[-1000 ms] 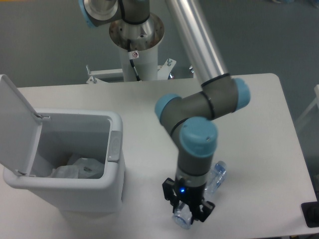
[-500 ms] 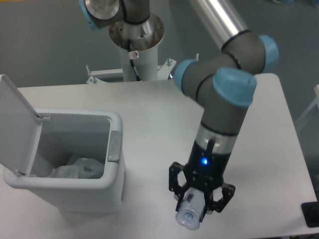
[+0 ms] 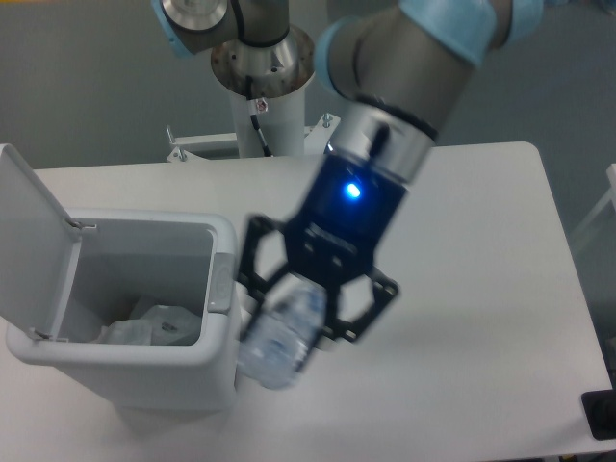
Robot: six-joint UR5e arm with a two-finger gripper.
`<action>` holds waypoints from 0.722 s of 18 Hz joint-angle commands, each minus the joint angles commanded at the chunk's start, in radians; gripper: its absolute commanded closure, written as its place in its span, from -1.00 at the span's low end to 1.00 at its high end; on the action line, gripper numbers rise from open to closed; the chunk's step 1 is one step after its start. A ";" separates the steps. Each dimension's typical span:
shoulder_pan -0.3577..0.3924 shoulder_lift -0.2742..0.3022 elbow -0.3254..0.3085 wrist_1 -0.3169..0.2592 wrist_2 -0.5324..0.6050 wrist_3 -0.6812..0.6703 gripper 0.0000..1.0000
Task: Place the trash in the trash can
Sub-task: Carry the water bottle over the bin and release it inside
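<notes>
The gripper is high above the table and close to the camera, so it looks large and a little blurred. Its two black fingers are closed on the bottle, which hangs between them with its lower end pointing down and to the left. The bottle is clear, and I cannot read its label because of the blur. A blue light shines on the wrist of the arm.

The bottle is in the air just beside the right front corner of the trash can, over its rim near the grey latch tab. It is not inside the can. The trash can stands on the left part of the table with its lid open and upright on the left side. At the bottom of the can lies the crumpled plastic wrapper, whitish and clear.

Behind the table I see the white base column of the arm.
</notes>
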 joint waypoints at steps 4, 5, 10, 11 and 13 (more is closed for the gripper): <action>-0.065 -0.003 -0.015 0.006 -0.002 -0.040 0.57; -0.071 -0.003 -0.026 0.006 -0.002 -0.040 0.54; -0.088 0.005 -0.124 0.014 -0.009 -0.037 -0.68; -0.085 0.006 -0.142 0.015 -0.015 -0.037 -1.00; -0.078 0.030 -0.175 0.015 -0.021 -0.035 -1.00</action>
